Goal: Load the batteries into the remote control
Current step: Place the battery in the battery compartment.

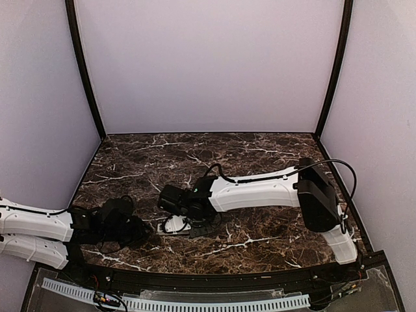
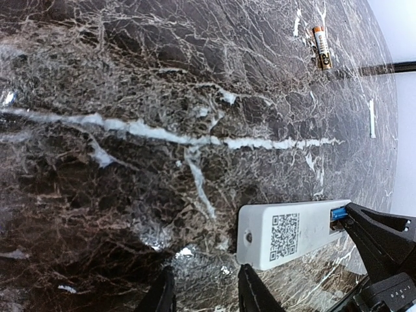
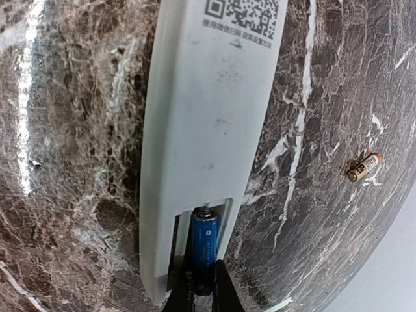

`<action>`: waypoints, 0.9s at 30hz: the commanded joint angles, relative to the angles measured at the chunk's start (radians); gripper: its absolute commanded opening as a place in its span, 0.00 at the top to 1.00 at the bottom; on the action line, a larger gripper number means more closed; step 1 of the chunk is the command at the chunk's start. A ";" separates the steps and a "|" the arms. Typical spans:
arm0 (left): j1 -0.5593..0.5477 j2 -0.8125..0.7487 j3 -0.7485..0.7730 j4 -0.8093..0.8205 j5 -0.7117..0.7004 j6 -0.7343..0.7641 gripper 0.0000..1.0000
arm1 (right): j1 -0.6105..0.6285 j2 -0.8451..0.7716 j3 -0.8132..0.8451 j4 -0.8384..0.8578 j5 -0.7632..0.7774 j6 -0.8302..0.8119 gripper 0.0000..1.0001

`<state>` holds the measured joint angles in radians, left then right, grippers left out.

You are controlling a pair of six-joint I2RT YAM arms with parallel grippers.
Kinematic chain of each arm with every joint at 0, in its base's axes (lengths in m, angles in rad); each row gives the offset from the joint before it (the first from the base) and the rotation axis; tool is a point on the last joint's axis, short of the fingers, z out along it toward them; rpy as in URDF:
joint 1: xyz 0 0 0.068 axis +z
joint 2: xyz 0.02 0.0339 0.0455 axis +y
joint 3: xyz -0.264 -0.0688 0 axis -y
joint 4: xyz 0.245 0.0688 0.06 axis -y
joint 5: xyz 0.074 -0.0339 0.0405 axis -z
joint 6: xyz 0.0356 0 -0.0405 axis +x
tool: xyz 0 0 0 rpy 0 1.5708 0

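Marble table, tan battery loose, jaws pinching blue battery in remote control

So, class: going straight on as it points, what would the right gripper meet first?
The right gripper pinches the blue battery; ahead, probably the compartment's floor in the remote control.

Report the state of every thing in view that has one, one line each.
remote control: lying back-up on the table, battery bay open.
blue battery: in the battery bay, pinched at one end.
tan battery: on its side on the table, apart from the remote control.
right gripper: shut on the blue battery.
left gripper: open, empty.
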<state>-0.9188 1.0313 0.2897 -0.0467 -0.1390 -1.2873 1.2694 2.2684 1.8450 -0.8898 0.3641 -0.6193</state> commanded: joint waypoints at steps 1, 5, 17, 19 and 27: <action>0.004 -0.008 -0.023 -0.012 -0.001 -0.001 0.68 | 0.011 0.038 0.026 -0.039 0.010 0.026 1.00; 0.003 -0.001 -0.020 -0.007 0.001 0.004 0.68 | 0.011 0.060 0.061 -0.063 0.014 0.055 1.00; 0.003 -0.005 -0.025 -0.001 0.000 0.005 0.68 | 0.030 0.095 0.123 -0.093 -0.006 0.102 0.92; 0.004 -0.009 -0.027 0.001 -0.001 0.004 0.68 | 0.031 0.096 0.126 -0.099 -0.006 0.106 0.89; 0.003 -0.019 -0.034 -0.002 -0.002 -0.001 0.68 | 0.033 0.083 0.140 -0.123 -0.010 0.122 0.83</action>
<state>-0.9188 1.0283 0.2779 -0.0414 -0.1387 -1.2873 1.2903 2.3360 1.9621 -0.9916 0.3779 -0.5175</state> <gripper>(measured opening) 0.321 0.155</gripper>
